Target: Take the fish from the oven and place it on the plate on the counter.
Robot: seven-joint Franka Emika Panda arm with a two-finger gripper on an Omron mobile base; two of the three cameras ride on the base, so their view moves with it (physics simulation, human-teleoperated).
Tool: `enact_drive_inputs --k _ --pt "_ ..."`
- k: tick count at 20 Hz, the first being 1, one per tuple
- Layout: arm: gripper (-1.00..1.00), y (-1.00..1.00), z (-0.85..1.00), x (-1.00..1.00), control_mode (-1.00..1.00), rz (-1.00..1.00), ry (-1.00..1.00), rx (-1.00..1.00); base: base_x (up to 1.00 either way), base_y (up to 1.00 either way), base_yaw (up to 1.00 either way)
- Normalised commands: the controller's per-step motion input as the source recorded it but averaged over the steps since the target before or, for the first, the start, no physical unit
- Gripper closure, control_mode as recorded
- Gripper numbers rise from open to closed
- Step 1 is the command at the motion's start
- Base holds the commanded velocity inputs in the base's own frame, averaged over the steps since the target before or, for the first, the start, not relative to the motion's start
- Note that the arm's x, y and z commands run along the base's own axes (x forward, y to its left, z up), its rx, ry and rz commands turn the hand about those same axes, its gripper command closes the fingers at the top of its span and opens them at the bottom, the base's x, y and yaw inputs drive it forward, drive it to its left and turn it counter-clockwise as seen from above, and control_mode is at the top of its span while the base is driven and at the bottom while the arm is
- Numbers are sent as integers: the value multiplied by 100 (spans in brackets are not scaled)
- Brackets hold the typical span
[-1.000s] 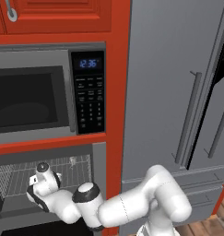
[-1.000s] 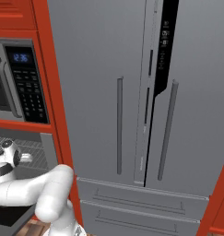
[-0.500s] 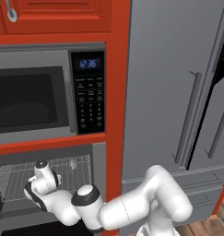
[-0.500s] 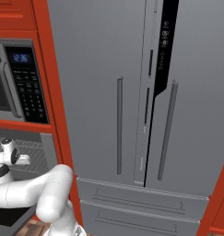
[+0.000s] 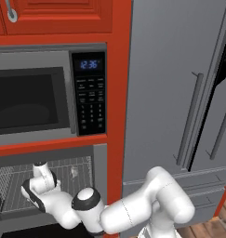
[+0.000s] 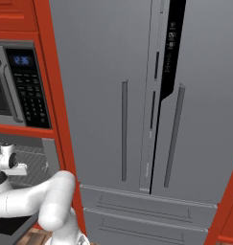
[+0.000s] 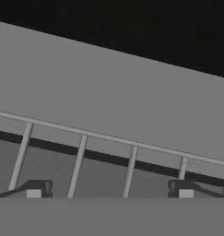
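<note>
The gripper [image 7: 109,193] stands wide open and holds nothing; its two dark fingertips [image 7: 34,189] show far apart in the hand view, down at the bars of the wire rack [image 7: 109,138] and pulling it outward. Beyond the rack the hand view shows a flat grey panel and a black area above it; what these are cannot be told.

From the left base view, the oven [image 5: 49,186] is open below the microwave [image 5: 44,95], its racks visible across the cavity. The hand [image 5: 40,179] sits inside the oven opening at its left half, over the rack. The fish [image 5: 74,172] is a small mottled shape lying on the rack toward the rear right of the cavity, to the right of the hand and apart from it. It lies on the same rack level as the hand.

Room to move: the oven's grey frame closes the cavity on the right, with a red cabinet post [image 5: 118,102] just beside it; the microwave's underside and a red strip bound it above. To the right of the post stands the grey fridge [image 6: 137,95] with its long bar handles.

Arm pose: the arm rises from the base at lower right, bends at a raised elbow [image 5: 168,197] in front of the fridge, then runs low and leftward through a dark-capped joint [image 5: 89,200] into the oven. The right base view shows the wrist [image 6: 5,162] at the oven mouth, forearm level.
</note>
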Motion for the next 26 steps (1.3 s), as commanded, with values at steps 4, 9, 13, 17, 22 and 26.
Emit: enact_drive_inputs --k 4,9,13,17,22,26 --pt "-100 0 -100 -100 -100 0 22 -3 0 0 0" --pt "-100 0 -100 -100 -100 0 8 -4 0 0 0" --pt "-100 -4 -100 -100 -100 -1 -2 -1 0 0 0" --pt "-100 -13 -89 -100 -100 -2 -5 0 0 0 0" --pt "-100 -16 -75 -100 -100 -1 0 0 0 0 0" --pt "-100 -14 -73 -100 -100 -1 2 0 0 0 0"
